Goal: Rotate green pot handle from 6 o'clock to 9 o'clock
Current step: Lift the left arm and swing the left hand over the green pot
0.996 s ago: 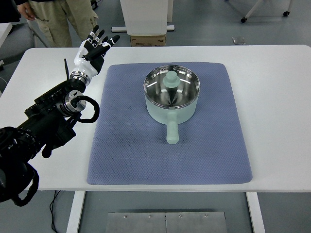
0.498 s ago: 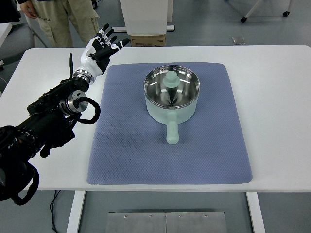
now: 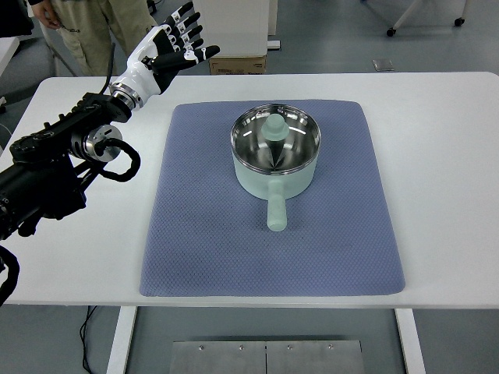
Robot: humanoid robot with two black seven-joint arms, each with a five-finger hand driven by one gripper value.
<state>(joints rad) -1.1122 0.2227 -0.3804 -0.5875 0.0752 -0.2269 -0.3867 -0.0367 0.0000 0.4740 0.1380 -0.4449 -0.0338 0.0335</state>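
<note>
A pale green pot (image 3: pixel 275 152) with a shiny steel inside stands on the blue-grey mat (image 3: pixel 210 234). Its handle (image 3: pixel 276 212) points straight toward the near edge, at 6 o'clock. My left hand (image 3: pixel 173 45) is raised above the table's far left corner, fingers spread and holding nothing, well to the left of and beyond the pot. The black left arm (image 3: pixel 62 167) runs in from the left edge. The right arm is out of view.
The mat lies on a white table (image 3: pixel 444 156). A person in beige trousers (image 3: pixel 93 27) stands beyond the far left corner. A cardboard box (image 3: pixel 236 64) and a white cabinet sit behind the far edge.
My left hand has risen and swung farther away and to the right, from over the table's left side to above its far edge. The pot has not moved.
</note>
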